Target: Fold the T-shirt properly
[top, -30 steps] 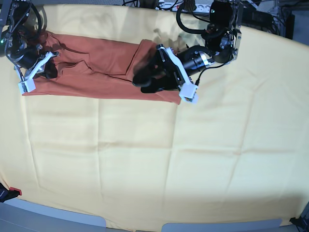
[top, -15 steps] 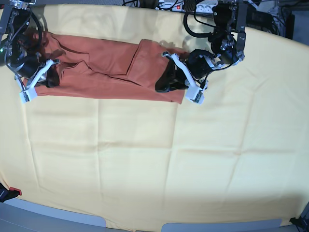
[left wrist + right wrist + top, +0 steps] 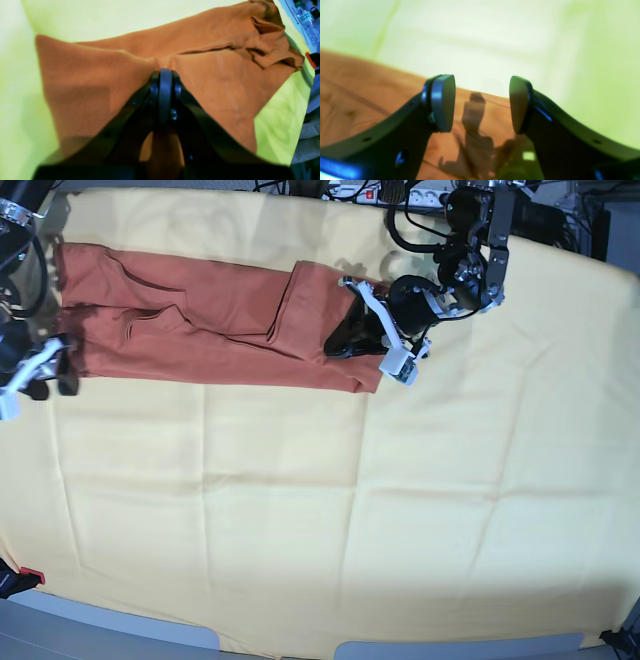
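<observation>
The T-shirt (image 3: 210, 320) lies as a long, narrow folded band across the far part of the yellow cloth (image 3: 330, 510), its long near edge running almost straight from the left end to a squared corner near the middle of the base view. The left gripper (image 3: 342, 342) sits at that end of the band, fingers pressed together with a pinch of the orange fabric bunched up between them; in the left wrist view the cloth puckers right at the tips (image 3: 165, 72) and the shirt's edge slants away on either side onto bare yellow. The right gripper (image 3: 45, 378) is at the opposite end, just off the shirt's near left corner, fingers (image 3: 442, 102) spread well apart with nothing between them; the shirt edge passes beneath them. The whole near half of the yellow cloth is open, marked only by faint crease lines.
</observation>
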`<state>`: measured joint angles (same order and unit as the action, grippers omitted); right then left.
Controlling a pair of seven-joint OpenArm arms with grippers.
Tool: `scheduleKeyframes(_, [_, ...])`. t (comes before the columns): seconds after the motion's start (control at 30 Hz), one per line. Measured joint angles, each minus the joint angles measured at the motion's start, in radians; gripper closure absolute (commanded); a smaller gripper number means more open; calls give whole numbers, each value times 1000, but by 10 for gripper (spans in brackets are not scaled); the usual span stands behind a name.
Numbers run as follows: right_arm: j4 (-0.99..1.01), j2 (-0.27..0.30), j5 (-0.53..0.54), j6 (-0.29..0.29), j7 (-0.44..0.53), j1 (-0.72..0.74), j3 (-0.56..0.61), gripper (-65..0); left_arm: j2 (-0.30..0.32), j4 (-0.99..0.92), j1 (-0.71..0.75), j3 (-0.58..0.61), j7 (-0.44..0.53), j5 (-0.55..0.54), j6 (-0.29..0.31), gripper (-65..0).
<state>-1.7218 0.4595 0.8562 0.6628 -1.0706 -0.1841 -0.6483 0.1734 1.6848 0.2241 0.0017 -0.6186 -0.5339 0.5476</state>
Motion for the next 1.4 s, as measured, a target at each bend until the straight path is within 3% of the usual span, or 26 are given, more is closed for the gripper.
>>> scheduleKeyframes(0.1, [0, 3, 140, -4, -45, -53, -115, -394, 22, 0, 0, 0, 15, -3, -10, 0])
scheduleKeyframes(0.2, [42, 0, 201, -4, -60, -126, -173, -427, 23, 0, 0, 4, 17, -8, -43, 0])
scheduleKeyframes(0.37, [213, -5, 315, 8, -71, -178, -181, -427, 23, 0, 0, 4, 17, -8, -42, 0])
scheduleKeyframes(0.6, [374, -3, 566, 7, -249, -171, -181, -427, 23, 0, 0, 4, 17, -8, -43, 0])
scheduleKeyframes(0.87, [438, -1, 622, 6, -257, -170, -170, -427, 23, 0, -6, 4, 15, -9, -43, 0])
scheduleKeyframes(1.13, [433, 9, 689, 12, -276, -158, 11, -426, 23, 0, -17, 4, 9, -8, -47, 0])
scheduleKeyframes(1.4, [433, 11, 690, 12, -276, -156, 20, -426, 23, 0, -17, 4, 9, -8, -47, 0])
